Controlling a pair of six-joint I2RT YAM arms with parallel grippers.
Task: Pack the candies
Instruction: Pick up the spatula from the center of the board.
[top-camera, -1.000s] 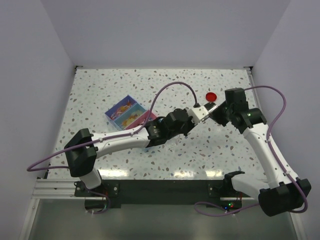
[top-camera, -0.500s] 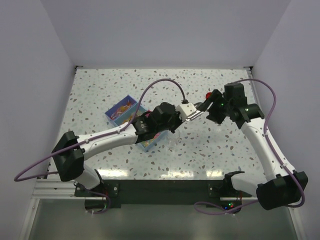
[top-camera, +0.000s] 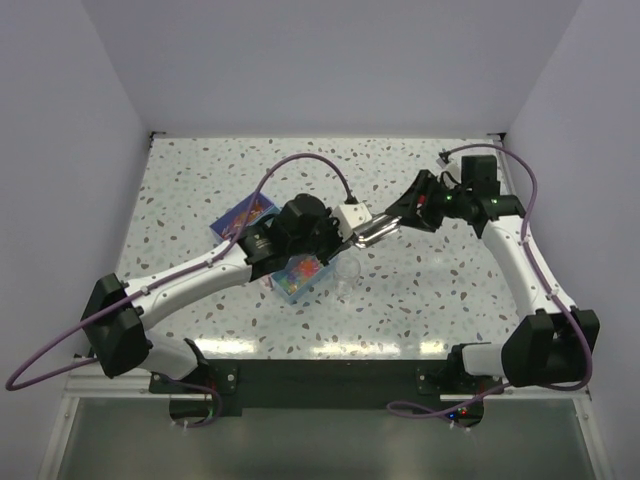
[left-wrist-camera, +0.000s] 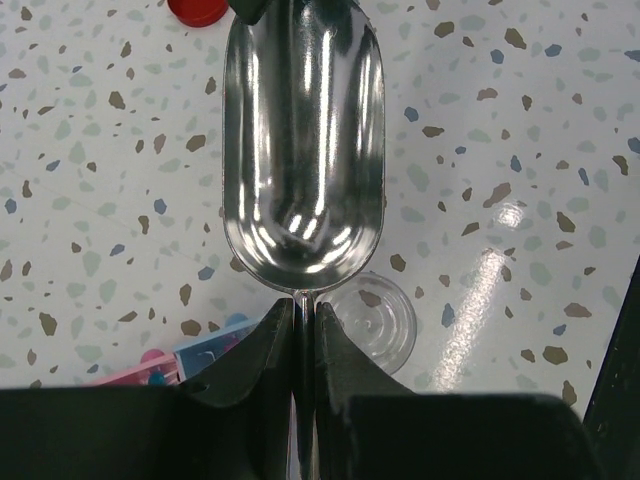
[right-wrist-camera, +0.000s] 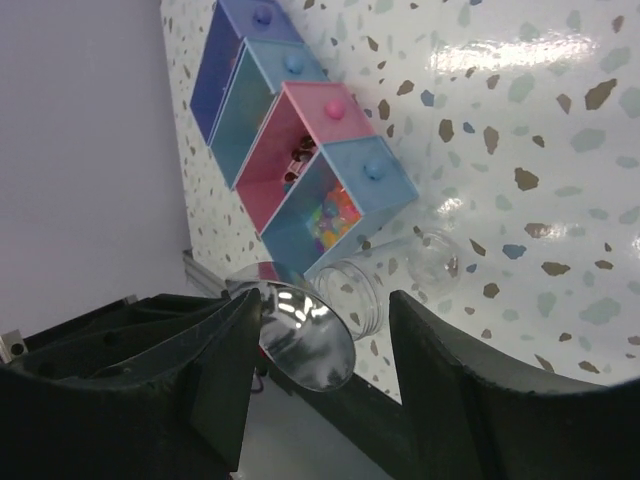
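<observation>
Left wrist: end effector pinching scoop; jar rim beside bowl edge.

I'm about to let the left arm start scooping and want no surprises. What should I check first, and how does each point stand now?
1. Grip on the scoop: ok, left pincer shut on its handle.
2. Bowl of the scoop empty: ok.
3. Clearance of the right pincer from the scoop: cannot tell; open, holding nothing, but close to its tip.
4. Access to the candies: ok, their blue compartment is open.
5. No cap on the clear jar: ok; red lid lies apart.
</observation>
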